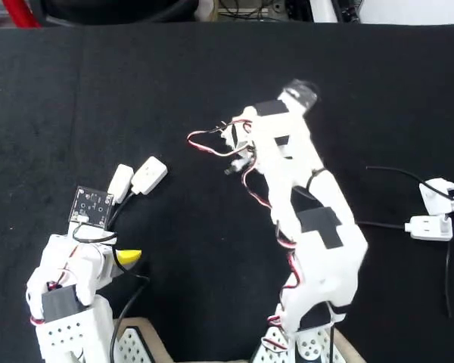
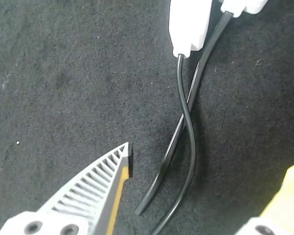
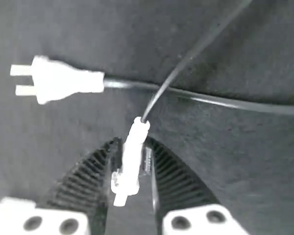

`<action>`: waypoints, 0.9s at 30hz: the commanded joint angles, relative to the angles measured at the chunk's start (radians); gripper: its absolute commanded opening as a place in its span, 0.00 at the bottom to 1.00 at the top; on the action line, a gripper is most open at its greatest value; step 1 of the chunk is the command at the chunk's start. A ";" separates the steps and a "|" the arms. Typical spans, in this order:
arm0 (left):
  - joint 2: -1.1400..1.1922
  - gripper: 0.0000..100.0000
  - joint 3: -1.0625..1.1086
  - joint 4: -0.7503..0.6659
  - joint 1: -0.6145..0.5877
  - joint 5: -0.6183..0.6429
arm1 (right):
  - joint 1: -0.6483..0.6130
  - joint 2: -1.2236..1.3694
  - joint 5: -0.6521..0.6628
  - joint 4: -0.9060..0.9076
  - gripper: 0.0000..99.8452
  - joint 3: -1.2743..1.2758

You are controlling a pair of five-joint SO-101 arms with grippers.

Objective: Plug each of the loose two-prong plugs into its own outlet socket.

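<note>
two arms stand at the near edge of a black-clothed table: the right arm stretches out over the middle, the left arm sits folded at the near left corner. just ahead of the left arm lie two white outlet sockets, side by side, their black cords crossing as they trail back. several white corded pieces lie at the table's right edge, well apart from the sockets.

the left gripper gapes wide with nothing in it, and the cords run across the cloth below the gap. the right gripper is closed tight on a slim white plug, gripped along its body with its cord leading away. a second loose plug lies flat on the cloth beyond, both prongs showing.

the plug looks light, rigid and smooth, so it could twist in the pinch. its springy cord will likely tug. best held by the flat sides of the body, behind the prongs. the sockets look light enough to slide when pushed, so bracing one seems wise.
</note>
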 commanded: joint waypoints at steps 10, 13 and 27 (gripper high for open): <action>-0.005 0.46 -0.008 -0.018 0.012 -0.006 | -0.123 -0.266 0.499 0.038 0.01 0.111; -0.005 0.46 -0.008 -0.018 0.012 -0.006 | -0.129 -0.387 0.537 -0.046 0.01 0.232; -0.005 0.46 -0.030 -0.017 0.047 0.002 | -0.354 -0.998 0.623 -1.046 0.01 1.112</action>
